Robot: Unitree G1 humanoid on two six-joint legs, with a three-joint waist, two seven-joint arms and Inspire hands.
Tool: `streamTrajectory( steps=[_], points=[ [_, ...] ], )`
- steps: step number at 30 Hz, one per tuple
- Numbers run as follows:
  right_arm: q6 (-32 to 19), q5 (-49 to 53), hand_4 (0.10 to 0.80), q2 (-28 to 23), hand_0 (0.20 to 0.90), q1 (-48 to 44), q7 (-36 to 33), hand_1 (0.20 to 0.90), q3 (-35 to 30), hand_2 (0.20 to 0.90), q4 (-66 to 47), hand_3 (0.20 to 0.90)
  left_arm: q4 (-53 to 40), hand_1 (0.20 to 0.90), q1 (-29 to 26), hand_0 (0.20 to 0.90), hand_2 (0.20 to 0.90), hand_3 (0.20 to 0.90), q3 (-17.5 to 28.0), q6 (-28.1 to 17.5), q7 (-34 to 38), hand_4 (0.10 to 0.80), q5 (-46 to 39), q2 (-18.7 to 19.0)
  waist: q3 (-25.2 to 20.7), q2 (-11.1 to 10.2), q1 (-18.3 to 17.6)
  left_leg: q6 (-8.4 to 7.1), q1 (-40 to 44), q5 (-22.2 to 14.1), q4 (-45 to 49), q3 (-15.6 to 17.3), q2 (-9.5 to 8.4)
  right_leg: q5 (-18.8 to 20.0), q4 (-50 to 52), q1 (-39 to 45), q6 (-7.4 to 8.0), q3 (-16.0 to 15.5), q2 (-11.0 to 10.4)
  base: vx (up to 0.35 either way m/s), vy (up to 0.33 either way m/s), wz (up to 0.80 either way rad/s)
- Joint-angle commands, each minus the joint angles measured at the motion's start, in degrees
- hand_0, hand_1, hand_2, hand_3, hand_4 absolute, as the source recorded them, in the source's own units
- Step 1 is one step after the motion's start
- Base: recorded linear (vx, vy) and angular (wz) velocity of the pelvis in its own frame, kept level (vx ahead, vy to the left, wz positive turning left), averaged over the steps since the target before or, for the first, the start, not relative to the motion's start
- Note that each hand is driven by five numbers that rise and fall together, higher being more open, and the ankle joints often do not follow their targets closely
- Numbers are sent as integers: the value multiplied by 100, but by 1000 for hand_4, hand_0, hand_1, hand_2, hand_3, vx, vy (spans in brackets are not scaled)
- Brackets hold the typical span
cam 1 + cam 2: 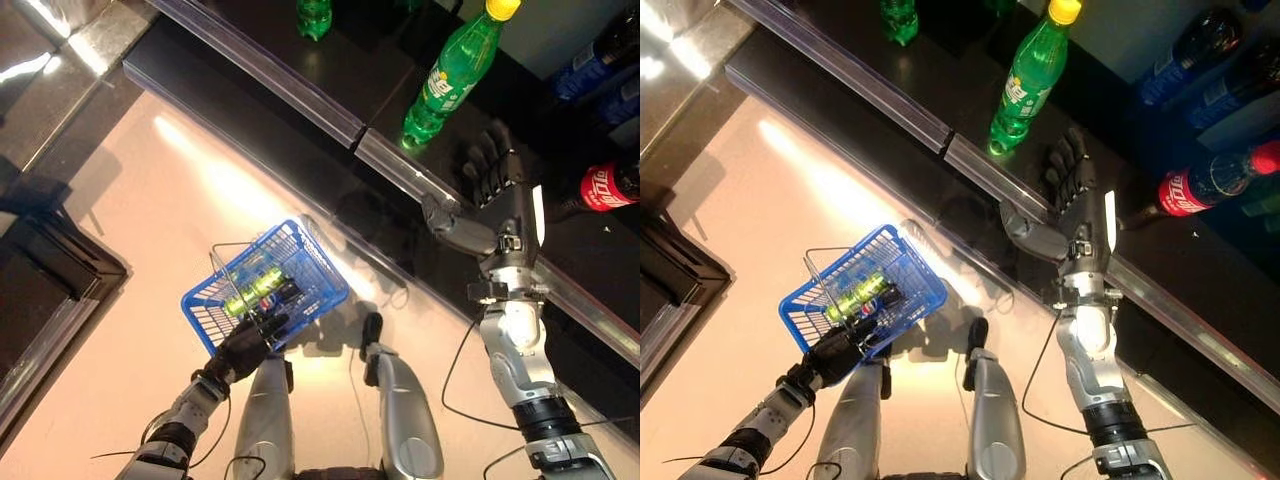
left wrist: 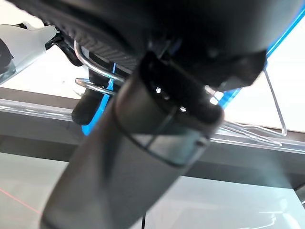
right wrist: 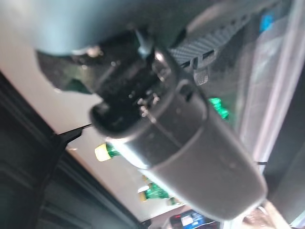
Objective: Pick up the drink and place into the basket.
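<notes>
The green soda bottle (image 1: pixel 450 75) stands upright on the dark shelf (image 1: pixel 330 70), just beyond the right robot hand (image 1: pixel 500 195), whose fingers are extended and hold nothing. It looks full, so fairly heavy, with stiff but slick plastic; the straight body below the label seems the safest hold. The left robot hand (image 1: pixel 245 345) is clenched on the wire handle of the blue basket (image 1: pixel 300 265), which already holds bottles. Both wrist views are mostly blocked by the hands' own bulk.

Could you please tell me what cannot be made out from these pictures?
- Left hand: its fingers on the blue basket are too small to read in the eye views, and dark bulk fills its wrist view.
- Drinks in the basket: the mesh hides how many.
- Red-labelled bottle: cut off by the left eye view's edge.
</notes>
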Motion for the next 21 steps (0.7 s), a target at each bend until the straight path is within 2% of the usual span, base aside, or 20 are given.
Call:
streamTrajectory(
  steps=[1,21],
  points=[
    [-446,5,800,-367,900,-382,-164,900,-607,900,-895,900,-700,300,723,300,300,200,-206,177,-728,100,45,-384,-104,191,67,345,-37,352,-81,206,121,-252,220,441,119,98,-245,0,0,0],
    [-57,476,800,-761,900,-1654,-619,900,-580,900,-11,900,-646,300,582,300,300,200,-350,359,-635,100,222,-283,-170,195,330,324,73,384,-203,132,104,-185,-36,667,122,-76,-220,6,-11,2]
  ],
)
